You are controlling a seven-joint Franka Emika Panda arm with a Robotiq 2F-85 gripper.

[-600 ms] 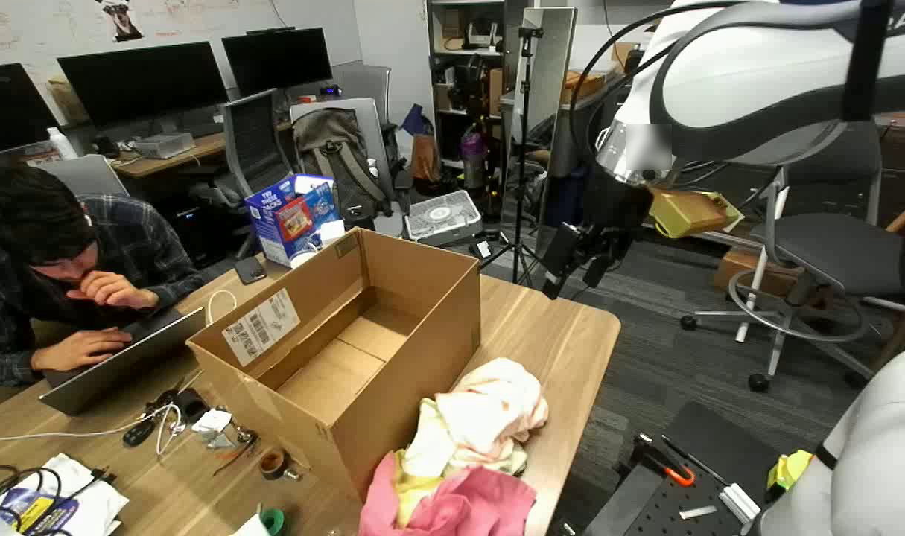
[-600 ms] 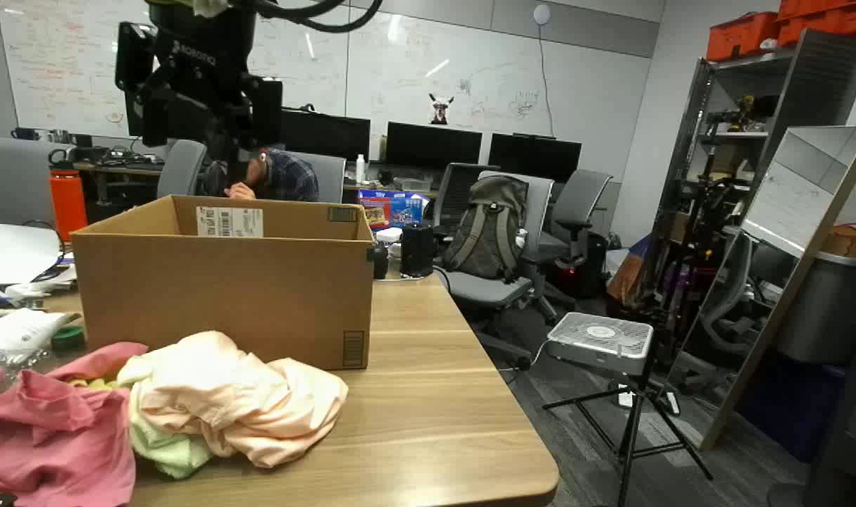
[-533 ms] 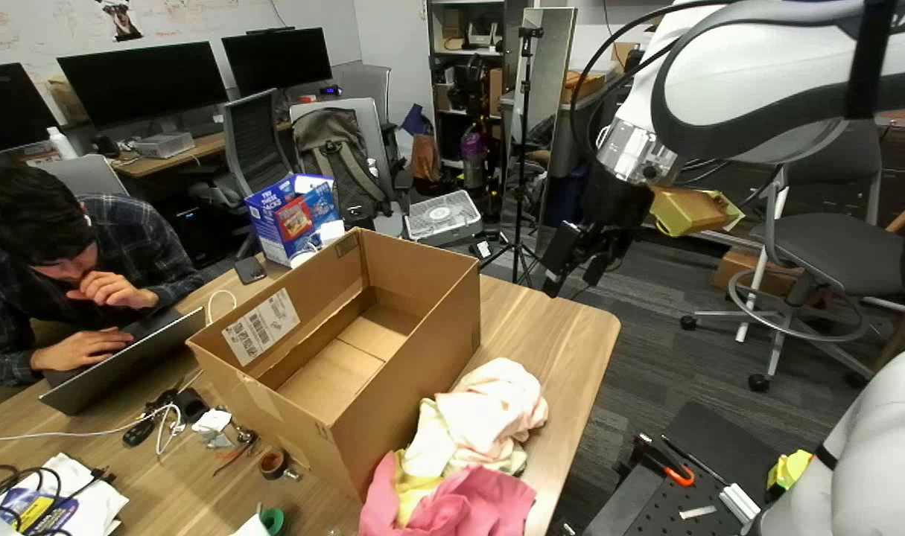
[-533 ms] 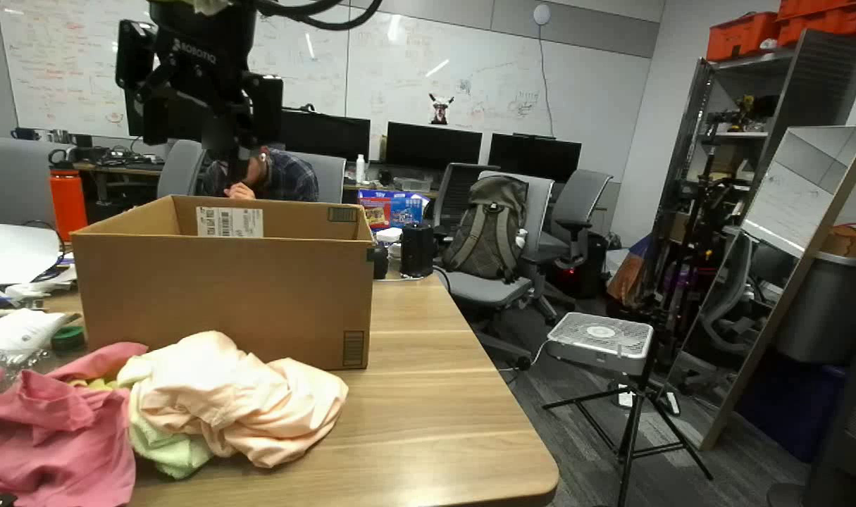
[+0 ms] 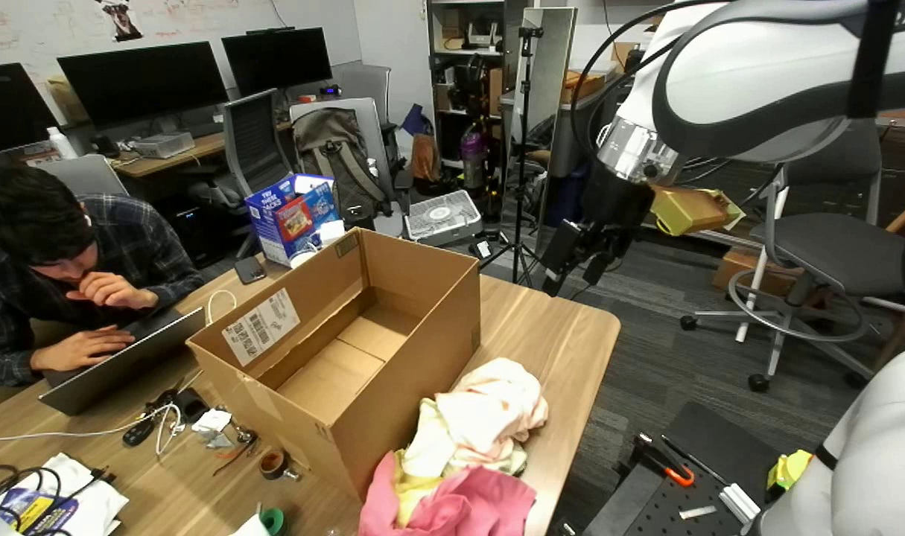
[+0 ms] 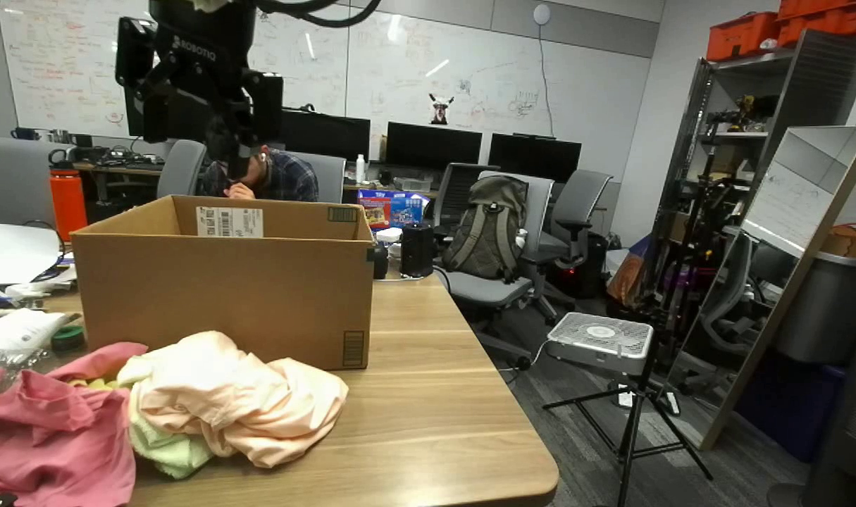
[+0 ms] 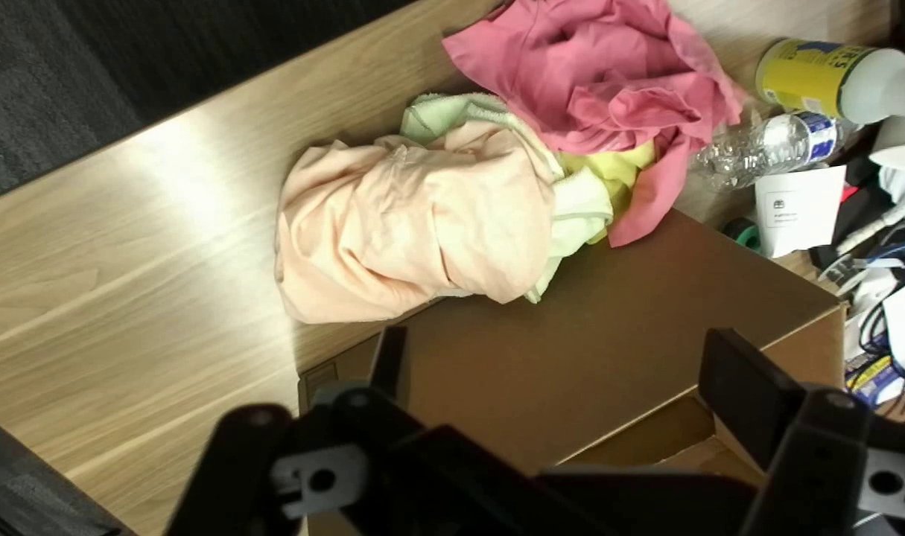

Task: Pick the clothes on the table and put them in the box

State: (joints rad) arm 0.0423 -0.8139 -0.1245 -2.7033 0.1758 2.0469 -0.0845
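– Got eyes on the clothes (image 7: pixel 497 186)?
– Yes, heaped on the desk (image 7: pixel 124 290), just outside the box (image 5: pixel 411 380), between four and five o'clock from its middle in an exterior view
– Heaped how?
– With a crumpled peach garment (image 7: pixel 415 231) near the centre of the wrist view, on top of a pale green cloth (image 7: pixel 582 205) poking out at twelve and three o'clock; toward one o'clock, with a rumpled pink garment (image 7: pixel 608 82), and between pink and green, with a yellow cloth (image 7: pixel 620 171)
– Touching the box?
– Right up along its long wall; cannot tell whether touching
– And the gripper (image 7: pixel 560 357)?
– Spread wide at the fingers (image 7: pixel 746 391), hanging in the air at twelve o'clock from the box in an exterior view, well apart from the clothes
– Farther out along the desk?
– Toward two o'clock in the wrist view, to a yellow-labelled bottle (image 7: pixel 821 82); nearer three, to a clear plastic bottle (image 7: pixel 765 149) and a white card (image 7: pixel 801 212)
– And beyond?
– To nine o'clock from the box in an exterior view, to a person (image 5: pixel 117 231) bent over a laptop (image 5: pixel 132 365); at eleven, to a blue printed carton (image 5: pixel 292 219); between two and three in an exterior view, to a backpack (image 6: pixel 494 225) resting on a chair (image 6: pixel 487 290)
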